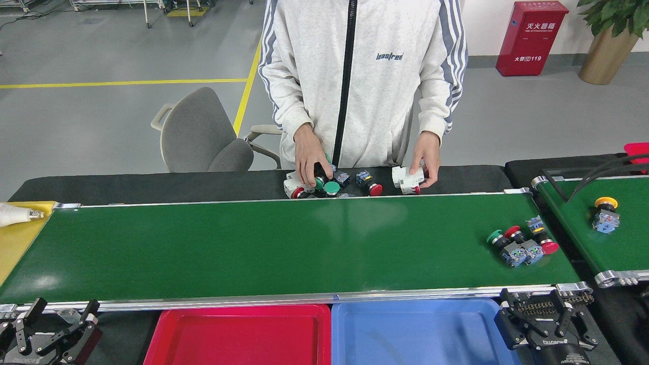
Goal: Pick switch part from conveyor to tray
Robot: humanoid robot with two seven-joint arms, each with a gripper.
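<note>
Switch parts cluster at the conveyor's right end; your right gripper, fingers spread wide and empty, should single out one.

Two green belts are in view: the wide conveyor and a narrower belt at the right edge. Three push-button switches sit clustered near the conveyor's right end, one green-capped and two red-capped, and one yellow-capped switch sits on the narrower belt. Below the conveyor's near edge are two trays, one red tray and one blue tray, and beyond its far edge are one person and one grey chair.
</note>
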